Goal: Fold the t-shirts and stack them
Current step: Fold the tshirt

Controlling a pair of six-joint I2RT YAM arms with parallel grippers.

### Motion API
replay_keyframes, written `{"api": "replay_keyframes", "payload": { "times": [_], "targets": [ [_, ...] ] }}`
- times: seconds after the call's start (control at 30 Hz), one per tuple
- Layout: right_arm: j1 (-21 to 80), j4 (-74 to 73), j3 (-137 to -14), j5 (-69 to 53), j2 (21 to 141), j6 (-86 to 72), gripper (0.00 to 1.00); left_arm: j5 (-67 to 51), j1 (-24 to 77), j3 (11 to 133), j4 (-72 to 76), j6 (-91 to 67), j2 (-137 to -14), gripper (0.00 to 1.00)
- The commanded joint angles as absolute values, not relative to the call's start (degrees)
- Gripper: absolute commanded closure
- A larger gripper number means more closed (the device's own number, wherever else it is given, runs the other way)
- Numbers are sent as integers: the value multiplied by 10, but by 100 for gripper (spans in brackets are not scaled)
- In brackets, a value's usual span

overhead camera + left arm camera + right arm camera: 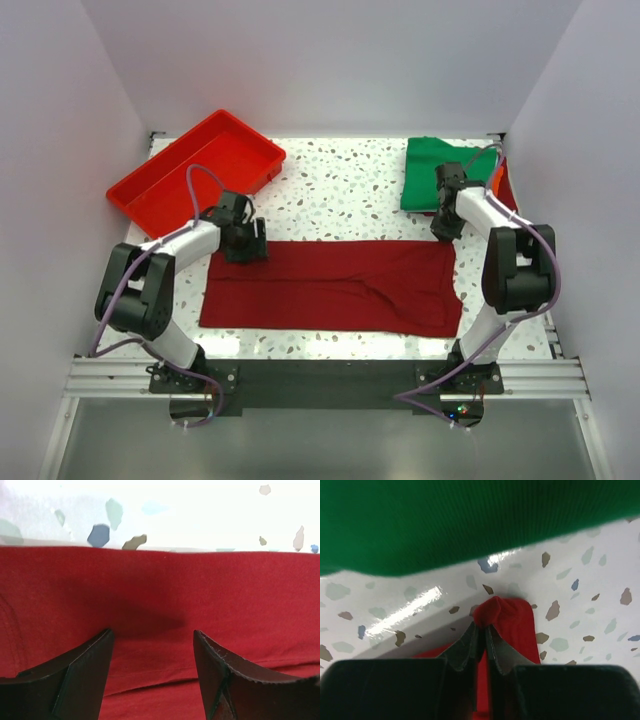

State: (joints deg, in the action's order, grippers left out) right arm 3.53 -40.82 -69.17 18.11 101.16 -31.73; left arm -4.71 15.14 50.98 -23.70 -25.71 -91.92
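A dark red t-shirt (335, 285) lies as a long folded band across the speckled table (340, 190). My left gripper (245, 243) is at the band's far left corner, open, its fingers (85, 672) standing over the cloth (165, 595) with nothing pinched. At the far right corner my right gripper (440, 232) is shut on a bunched tip of the dark red t-shirt (507, 612), pinched between its fingertips (470, 640). A folded bright green t-shirt (440, 172) lies at the back right, and its edge (445, 525) fills the top of the right wrist view.
A bright red plastic tray (197, 170) sits at the back left. Orange and red cloth edges (502, 182) peek out at the right of the green shirt. White walls close in both sides and the back.
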Motion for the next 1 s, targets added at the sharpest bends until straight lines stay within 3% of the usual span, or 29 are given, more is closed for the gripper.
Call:
{"api": "replay_keyframes", "payload": {
  "times": [0.0,0.07,0.13,0.23,0.3,0.43,0.6,0.83,0.97],
  "targets": [
    [23,-424,-741,229,1022,-301,92,-52,151,539,-214,-239,-933,30],
    [22,-433,-757,228,1027,-298,91,-50,151,543,-212,-236,-934,29],
    [23,-438,-765,222,1022,-295,83,-50,151,552,-215,-233,-933,28],
    [23,-444,-772,205,993,-291,51,-59,151,562,-217,-231,-911,26],
    [24,-452,-770,195,972,-287,45,-66,152,569,-220,-229,-898,26],
    [39,-465,-743,158,899,-277,41,-74,155,577,-226,-228,-859,25],
    [165,-487,-679,147,802,-297,40,-84,156,554,-213,-231,-810,24],
    [321,-462,-535,138,758,-423,41,-93,156,513,-221,-232,-781,23],
    [359,-447,-492,152,772,-460,41,-98,156,489,-219,-237,-768,23]
  ]
}}
